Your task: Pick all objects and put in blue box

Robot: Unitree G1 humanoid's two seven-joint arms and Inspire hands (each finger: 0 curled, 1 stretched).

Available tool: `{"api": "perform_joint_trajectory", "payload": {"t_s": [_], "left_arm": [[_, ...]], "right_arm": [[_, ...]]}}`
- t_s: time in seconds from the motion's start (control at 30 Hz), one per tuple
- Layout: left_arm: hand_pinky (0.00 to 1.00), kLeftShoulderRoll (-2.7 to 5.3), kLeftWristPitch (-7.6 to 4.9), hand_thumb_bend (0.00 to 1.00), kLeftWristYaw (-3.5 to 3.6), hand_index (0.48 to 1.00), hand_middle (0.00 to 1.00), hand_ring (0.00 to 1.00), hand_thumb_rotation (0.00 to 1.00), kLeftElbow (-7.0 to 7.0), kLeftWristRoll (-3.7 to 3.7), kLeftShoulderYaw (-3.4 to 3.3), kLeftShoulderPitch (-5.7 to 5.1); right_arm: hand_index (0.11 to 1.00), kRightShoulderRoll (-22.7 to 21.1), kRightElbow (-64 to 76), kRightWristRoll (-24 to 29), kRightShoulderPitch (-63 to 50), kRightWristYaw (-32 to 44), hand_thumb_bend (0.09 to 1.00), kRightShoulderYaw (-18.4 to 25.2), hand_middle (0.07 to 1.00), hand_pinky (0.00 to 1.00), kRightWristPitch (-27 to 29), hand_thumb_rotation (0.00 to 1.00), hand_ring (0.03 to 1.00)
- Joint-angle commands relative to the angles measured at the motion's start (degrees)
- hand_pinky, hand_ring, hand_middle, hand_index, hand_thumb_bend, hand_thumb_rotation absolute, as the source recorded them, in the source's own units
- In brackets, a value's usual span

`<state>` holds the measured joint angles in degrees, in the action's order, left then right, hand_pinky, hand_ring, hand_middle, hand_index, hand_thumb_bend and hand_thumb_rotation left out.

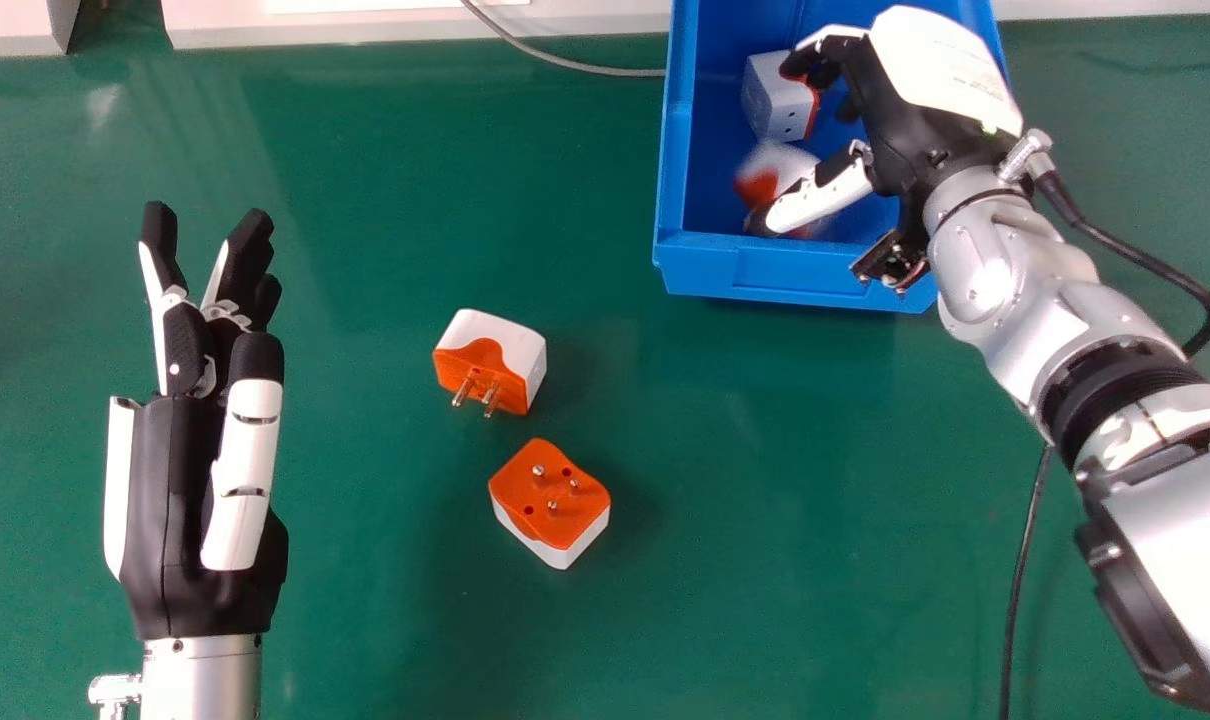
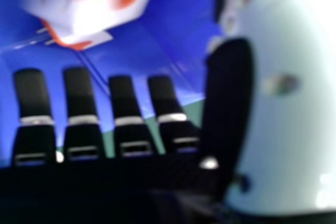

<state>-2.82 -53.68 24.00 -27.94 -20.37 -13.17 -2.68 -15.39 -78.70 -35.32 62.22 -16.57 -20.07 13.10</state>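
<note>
Blue box (image 1: 715, 265): far right | right hand (image 1: 895, 140): above it, spread | left hand (image 1: 165, 500): left, fingers straight | two blocky, metal-pinned plugs (image 1: 555, 490): nearer, left of box

"Count the plug adapters (image 1: 550, 490), please."
"Four in sight."
"And the blue box (image 1: 795, 272)?"
"Just one."
"Green tabletop (image 1: 765, 450)?"
"One."
"Left hand (image 1: 165, 500) plus right hand (image 1: 895, 130)?"
"Two altogether."
"Gray cable (image 1: 615, 71), black cable (image 1: 1145, 259)?"
"One gray; at least one black, hard to tell whether more."

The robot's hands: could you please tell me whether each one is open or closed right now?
Left hand: open, holding nothing.
Right hand: open, over the blue box, gripping nothing.
</note>
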Motion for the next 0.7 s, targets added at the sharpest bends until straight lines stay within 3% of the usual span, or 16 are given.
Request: {"api": "perform_joint_trajectory", "payload": {"t_s": [0.0, 0.2, 0.3, 0.4, 0.67], "left_arm": [[0.99, -0.39, -1.34, 0.41, 0.66, 0.907, 0.95, 0.98, 0.73, 0.18, -0.37, 0.02, 0.65], [0.99, -0.43, -1.32, 0.41, 1.37, 0.906, 0.95, 0.98, 0.72, 0.18, -1.03, -0.30, 0.70], [1.00, -0.21, -1.49, 0.41, 1.35, 0.906, 0.95, 0.98, 0.72, 0.13, -1.05, -0.42, 0.56], [1.00, 0.02, -1.53, 0.41, 1.24, 0.906, 0.95, 0.98, 0.72, 0.39, -0.97, -0.43, 0.30], [1.00, 0.55, -1.28, 0.41, 0.35, 0.908, 0.95, 0.98, 0.72, 1.58, -0.41, -0.34, -0.62]], "right_arm": [[0.902, -1.3, 0.8, 0.5, 2.3, -0.2, 0.967, 0.4, 0.915, 0.68, 1.2, 0.42, 0.846], [0.936, -1.4, 1.2, 1.0, 1.9, -1.2, 0.987, 0.9, 0.949, 0.71, 2.1, 0.48, 0.879], [0.931, -1.9, 2.1, 3.1, 0.5, -2.0, 0.995, 2.8, 0.937, 0.72, 6.0, 0.49, 0.878], [0.910, -2.4, 3.1, 5.0, -1.2, -2.4, 0.998, 4.4, 0.906, 0.71, 10.5, 0.46, 0.858], [0.835, -5.5, 12.5, 10.8, -13.4, -4.1, 0.997, 9.3, 0.838, 0.65, 30.1, 0.37, 0.803]]}}
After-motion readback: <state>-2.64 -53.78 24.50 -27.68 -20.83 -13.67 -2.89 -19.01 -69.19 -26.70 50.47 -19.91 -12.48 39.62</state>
